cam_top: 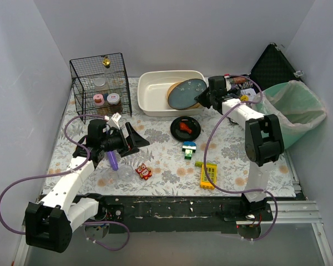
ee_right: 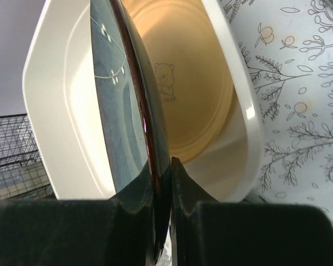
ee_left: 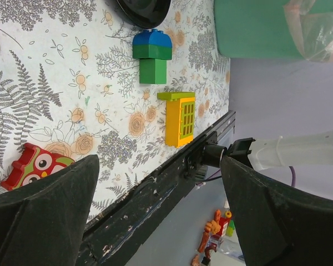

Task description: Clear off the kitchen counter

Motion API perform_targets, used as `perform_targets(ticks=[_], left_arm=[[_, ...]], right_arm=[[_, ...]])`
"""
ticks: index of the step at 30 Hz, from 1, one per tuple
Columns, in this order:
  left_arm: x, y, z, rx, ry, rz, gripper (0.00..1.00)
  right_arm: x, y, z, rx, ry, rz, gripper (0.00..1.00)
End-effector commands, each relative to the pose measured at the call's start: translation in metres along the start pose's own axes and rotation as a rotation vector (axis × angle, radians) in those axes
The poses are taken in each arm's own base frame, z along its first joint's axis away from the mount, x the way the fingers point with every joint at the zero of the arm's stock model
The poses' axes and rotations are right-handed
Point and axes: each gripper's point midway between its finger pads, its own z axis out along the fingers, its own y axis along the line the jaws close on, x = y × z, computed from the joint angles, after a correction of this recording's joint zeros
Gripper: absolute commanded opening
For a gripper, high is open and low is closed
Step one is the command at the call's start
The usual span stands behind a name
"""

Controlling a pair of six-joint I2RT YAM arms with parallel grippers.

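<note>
The kitchen counter (cam_top: pixel 166 158) has a fern and flower print. My right gripper (cam_top: pixel 204 100) is shut on the rim of a blue-grey plate (cam_top: pixel 186 92), which it holds tilted over the white basin (cam_top: pixel 150 88). In the right wrist view the fingertips (ee_right: pixel 180 177) pinch the plate (ee_right: pixel 122 111), and a tan plate (ee_right: pixel 183 83) lies flat beneath it in the basin (ee_right: pixel 50 111). My left gripper (cam_top: pixel 136 138) hovers open over the counter's left half with nothing in it. Its wide-apart fingers (ee_left: pixel 44 216) frame the counter's scuffed front edge (ee_left: pixel 150 194).
On the counter lie a red owl block (cam_top: pixel 143 172), a blue-green block (cam_top: pixel 188 149), a yellow window block (cam_top: pixel 208 174), a small black plate (cam_top: pixel 185 128) and a purple object (cam_top: pixel 112 159). A wire basket (cam_top: pixel 100 83) stands back left. A green bagged bin (cam_top: pixel 294 108) stands at the right.
</note>
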Motion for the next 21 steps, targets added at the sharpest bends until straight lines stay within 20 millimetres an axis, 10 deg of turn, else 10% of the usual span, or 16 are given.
perform_targets(ticks=[1, 21], left_arm=[[-0.006, -0.009, -0.007, 0.003, -0.031, 0.039, 0.92], [-0.004, -0.006, -0.01, -0.014, -0.033, 0.045, 0.92]], right_arm=[[-0.064, 0.112, -0.022, -0.329, -0.157, 0.085, 0.01], [-0.043, 0.054, 0.051, -0.208, -0.024, 0.177, 0.01]])
